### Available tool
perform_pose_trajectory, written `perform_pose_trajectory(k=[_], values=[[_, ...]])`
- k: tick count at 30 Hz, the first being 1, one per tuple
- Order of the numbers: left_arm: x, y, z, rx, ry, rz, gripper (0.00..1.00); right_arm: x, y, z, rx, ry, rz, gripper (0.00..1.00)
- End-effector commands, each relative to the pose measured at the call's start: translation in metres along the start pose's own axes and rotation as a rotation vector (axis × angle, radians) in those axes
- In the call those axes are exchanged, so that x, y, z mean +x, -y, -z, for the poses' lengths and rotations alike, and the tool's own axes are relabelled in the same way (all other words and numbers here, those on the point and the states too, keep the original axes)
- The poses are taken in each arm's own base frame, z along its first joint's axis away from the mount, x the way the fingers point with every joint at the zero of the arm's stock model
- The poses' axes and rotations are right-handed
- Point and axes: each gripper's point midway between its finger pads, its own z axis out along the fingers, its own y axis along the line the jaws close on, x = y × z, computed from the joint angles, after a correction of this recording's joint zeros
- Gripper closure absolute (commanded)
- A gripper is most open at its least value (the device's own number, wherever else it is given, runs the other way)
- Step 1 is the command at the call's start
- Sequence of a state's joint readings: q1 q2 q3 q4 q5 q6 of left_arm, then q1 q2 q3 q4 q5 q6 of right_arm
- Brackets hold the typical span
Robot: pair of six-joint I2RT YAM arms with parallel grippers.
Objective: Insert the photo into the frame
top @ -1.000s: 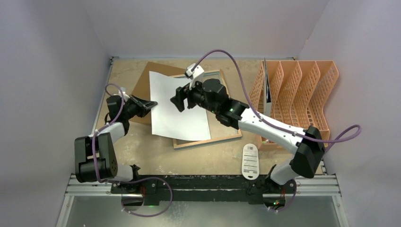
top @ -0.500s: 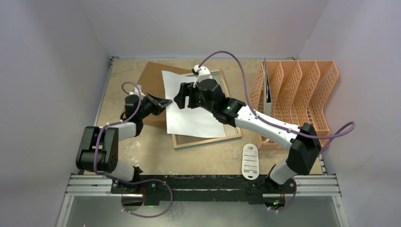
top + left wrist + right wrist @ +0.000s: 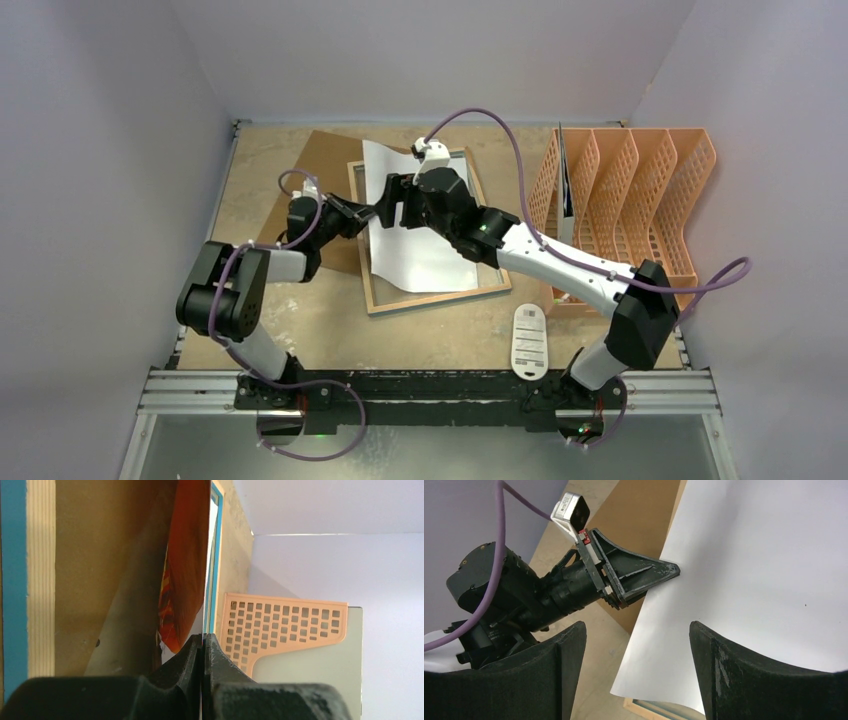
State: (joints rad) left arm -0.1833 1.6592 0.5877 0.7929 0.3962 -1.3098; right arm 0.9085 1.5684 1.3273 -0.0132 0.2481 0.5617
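Observation:
The photo (image 3: 420, 255) lies white side up over the frame (image 3: 440, 296), with its left edge lifted. My left gripper (image 3: 362, 212) is shut on that left edge. In the left wrist view the orange-red print side (image 3: 182, 580) hangs just past the pinching fingertips (image 3: 195, 647), beside the frame's blue rail (image 3: 216, 555). My right gripper (image 3: 392, 208) hovers open over the sheet's left part. Its view looks down on the white sheet (image 3: 764, 555), the left gripper (image 3: 664, 572) and a wood corner of the frame (image 3: 649, 711) between the spread fingers (image 3: 719, 660).
A brown backing board (image 3: 320, 160) lies at the back left, partly under the frame. An orange file organiser (image 3: 640, 200) stands on the right. A white remote (image 3: 529, 340) lies near the front edge. Walls close in on three sides.
The left gripper has carried the photo to the right, from overhanging the backing board to over the frame. The sheet's left edge now stands raised. The right gripper shifted slightly right and stayed open.

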Motion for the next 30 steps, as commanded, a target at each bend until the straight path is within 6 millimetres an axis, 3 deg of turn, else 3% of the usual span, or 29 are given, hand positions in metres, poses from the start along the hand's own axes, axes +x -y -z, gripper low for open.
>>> perform_pose_trajectory(k=[1, 9, 20, 30], values=[[-0.029, 0.037, 0.003, 0.069, 0.145, -0.059, 1.0, -0.024, 0.0, 0.01, 0.014, 0.067, -0.018, 0.23], [-0.045, 0.045, 0.015, 0.011, 0.227, -0.127, 1.0, -0.02, 0.002, 0.007, 0.019, 0.061, -0.017, 0.23], [0.003, 0.023, 0.007, 0.032, 0.006, -0.088, 1.0, -0.015, 0.001, 0.0, 0.02, 0.047, -0.01, 0.23], [0.004, 0.001, 0.011, -0.022, 0.064, 0.005, 1.0, -0.012, 0.002, -0.004, 0.022, 0.039, -0.01, 0.23]])
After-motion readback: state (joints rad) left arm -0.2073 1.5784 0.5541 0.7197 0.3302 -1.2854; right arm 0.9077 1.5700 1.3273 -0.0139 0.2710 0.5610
